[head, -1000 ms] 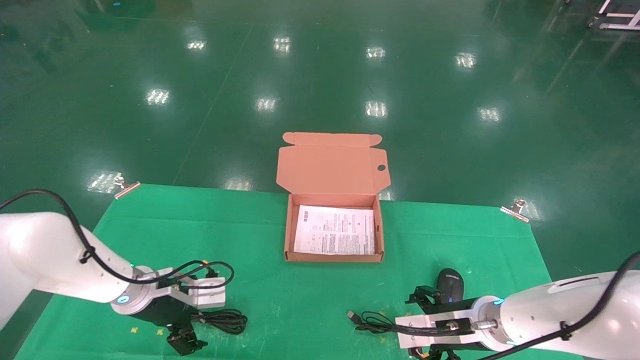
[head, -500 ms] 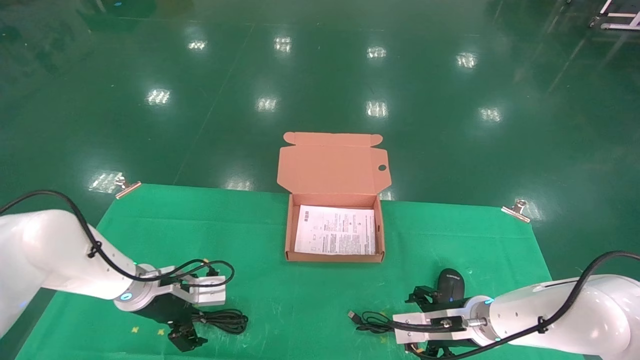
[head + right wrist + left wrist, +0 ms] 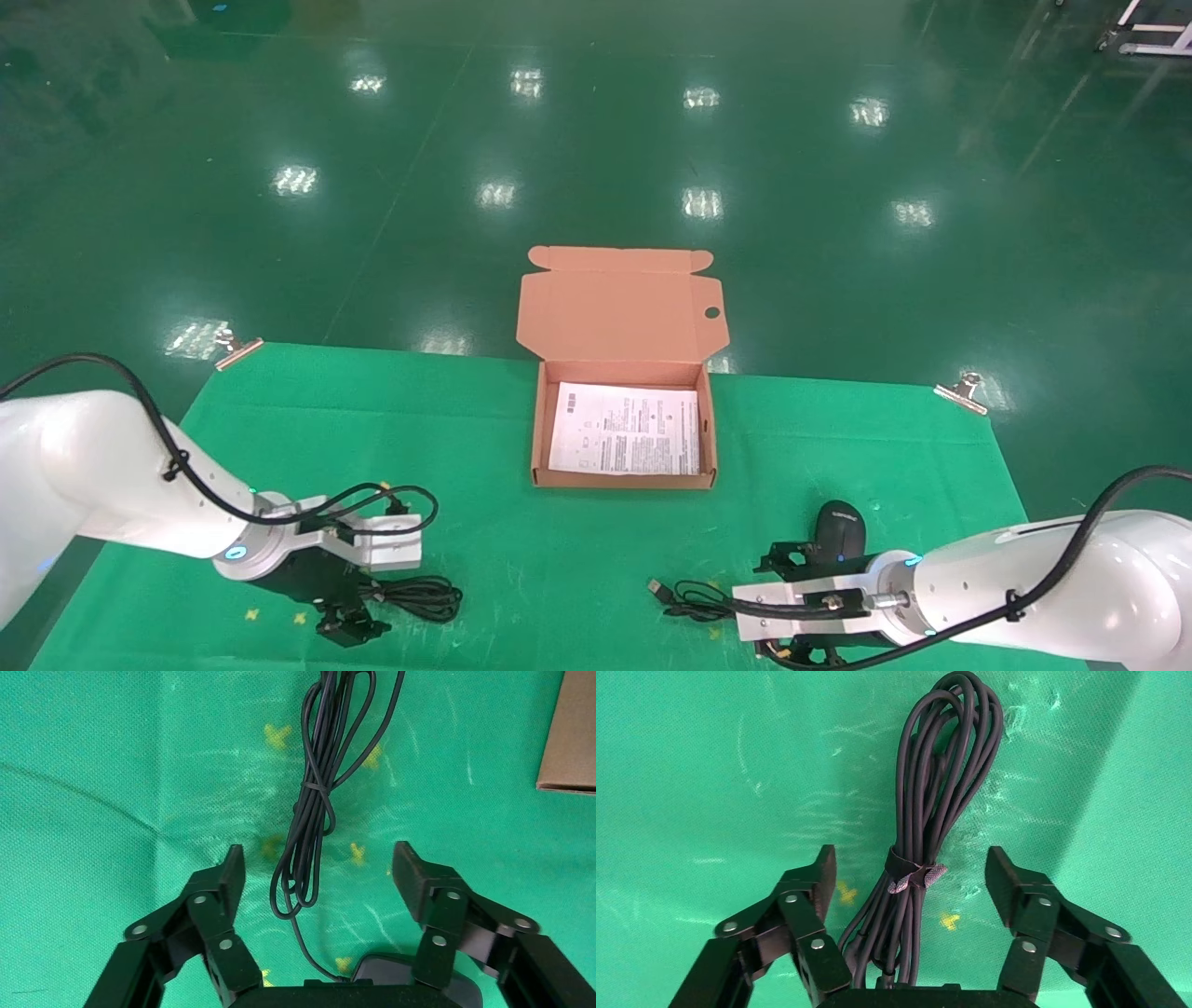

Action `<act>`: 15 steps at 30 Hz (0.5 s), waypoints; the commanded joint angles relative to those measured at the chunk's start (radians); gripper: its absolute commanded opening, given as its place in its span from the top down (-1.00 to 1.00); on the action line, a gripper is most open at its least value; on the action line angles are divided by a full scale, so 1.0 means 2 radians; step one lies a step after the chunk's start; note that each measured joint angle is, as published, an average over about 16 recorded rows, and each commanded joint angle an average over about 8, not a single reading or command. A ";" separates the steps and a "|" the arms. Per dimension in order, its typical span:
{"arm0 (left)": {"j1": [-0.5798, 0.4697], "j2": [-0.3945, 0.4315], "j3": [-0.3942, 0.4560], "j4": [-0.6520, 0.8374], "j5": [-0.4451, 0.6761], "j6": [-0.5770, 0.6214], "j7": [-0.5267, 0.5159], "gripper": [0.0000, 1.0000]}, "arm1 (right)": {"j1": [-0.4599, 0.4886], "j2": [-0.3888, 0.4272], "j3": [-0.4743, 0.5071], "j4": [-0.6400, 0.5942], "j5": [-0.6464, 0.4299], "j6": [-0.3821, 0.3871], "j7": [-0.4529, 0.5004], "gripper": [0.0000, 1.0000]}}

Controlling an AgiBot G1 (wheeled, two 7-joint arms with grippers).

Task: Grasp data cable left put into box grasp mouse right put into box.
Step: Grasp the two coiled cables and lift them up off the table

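The data cable (image 3: 421,597), a tied black bundle, lies on the green cloth at the front left. My left gripper (image 3: 366,598) is open just above it. In the left wrist view the fingertips (image 3: 822,871) stand either side of the cable (image 3: 937,797) at its tie, apart from it, around the left gripper's midpoint (image 3: 909,874). The black mouse (image 3: 841,528) lies at the front right. My right gripper (image 3: 782,601) is open beside it. In the right wrist view the right gripper (image 3: 316,871) straddles the mouse's cord (image 3: 313,811), with the mouse (image 3: 415,980) at the palm. The open box (image 3: 622,479) stands at the middle.
A white leaflet (image 3: 624,433) lines the box and its lid (image 3: 615,303) leans back over the table's far edge. The mouse cord's silver USB plug (image 3: 655,588) lies left of the right gripper. Metal clips (image 3: 237,349) (image 3: 959,389) hold the cloth's far corners.
My left gripper has shifted slightly toward the cable bundle. My right arm has settled a little lower and nearer. Cable, mouse and box have not moved.
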 commanded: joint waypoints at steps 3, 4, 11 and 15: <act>0.000 0.000 0.000 -0.002 0.000 0.001 -0.001 1.00 | 0.000 0.001 0.000 0.001 0.000 -0.001 0.000 1.00; 0.000 -0.001 0.000 -0.002 0.000 0.001 -0.001 1.00 | 0.000 0.001 0.000 0.001 0.000 -0.001 0.000 1.00; 0.001 -0.001 0.000 -0.003 0.000 0.001 -0.001 1.00 | 0.000 0.001 0.000 0.002 0.000 -0.001 0.001 1.00; 0.001 -0.001 0.000 -0.004 0.000 0.001 -0.001 1.00 | 0.001 0.001 0.000 0.003 0.000 -0.002 0.001 1.00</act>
